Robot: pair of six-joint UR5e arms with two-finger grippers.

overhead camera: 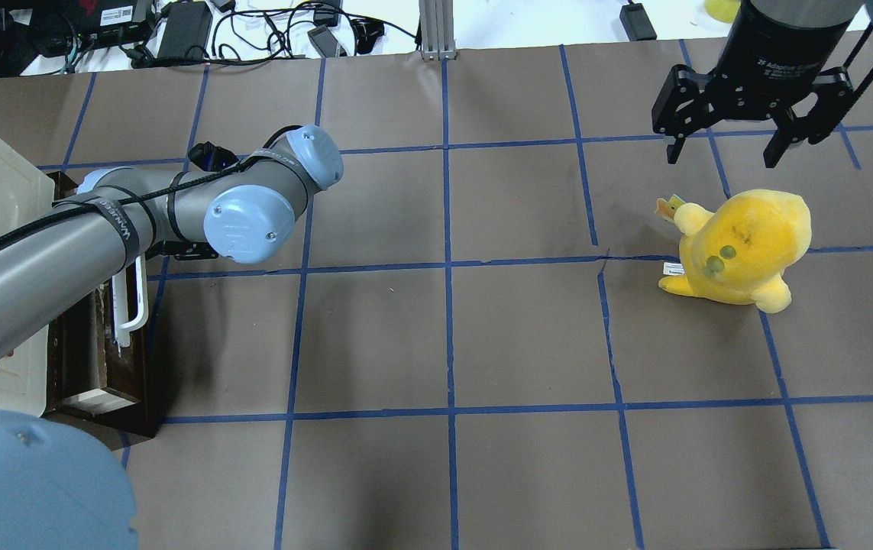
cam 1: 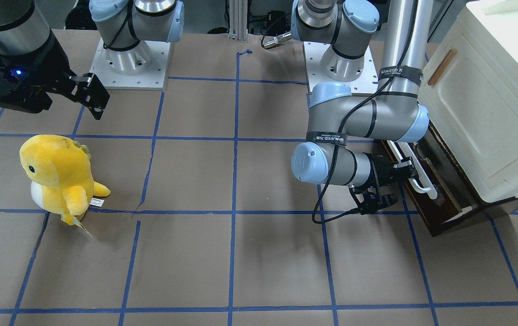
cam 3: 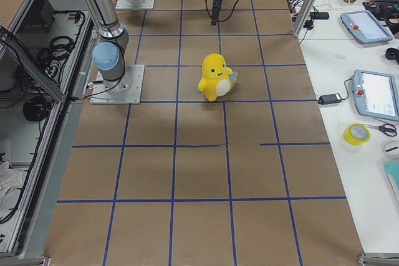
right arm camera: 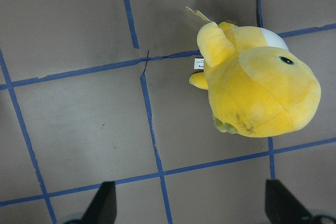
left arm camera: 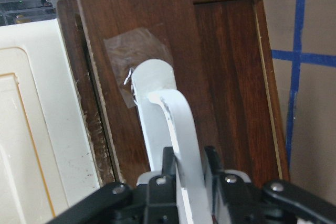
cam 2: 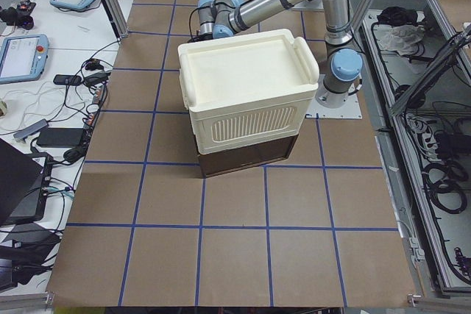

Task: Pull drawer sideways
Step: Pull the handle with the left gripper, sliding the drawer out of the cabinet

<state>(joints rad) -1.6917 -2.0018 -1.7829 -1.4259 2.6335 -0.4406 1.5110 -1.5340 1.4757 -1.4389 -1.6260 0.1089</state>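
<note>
The dark brown drawer (cam 1: 442, 217) sits under a cream cabinet at the table's end and sticks out a little from beneath it. Its white bar handle (cam 1: 417, 179) runs along the front. My left gripper (cam 1: 404, 171) reaches in sideways and is shut on this handle. The left wrist view shows the fingers (left arm camera: 157, 190) clamped on the handle (left arm camera: 157, 87) against the drawer front (left arm camera: 131, 40). From overhead the drawer (overhead camera: 127, 374) and handle (overhead camera: 130, 305) show beneath my left arm, which hides the gripper. My right gripper (overhead camera: 719, 149) hangs open and empty, far from the drawer.
The cream-white cabinet (cam 1: 481, 104) with a small tan handle (cam 1: 442, 67) stands on top of the drawer. A yellow plush toy (overhead camera: 742, 244) stands on the brown table below my right gripper (cam 1: 91, 97). Blue tape lines (cam 1: 234, 181) grid the table.
</note>
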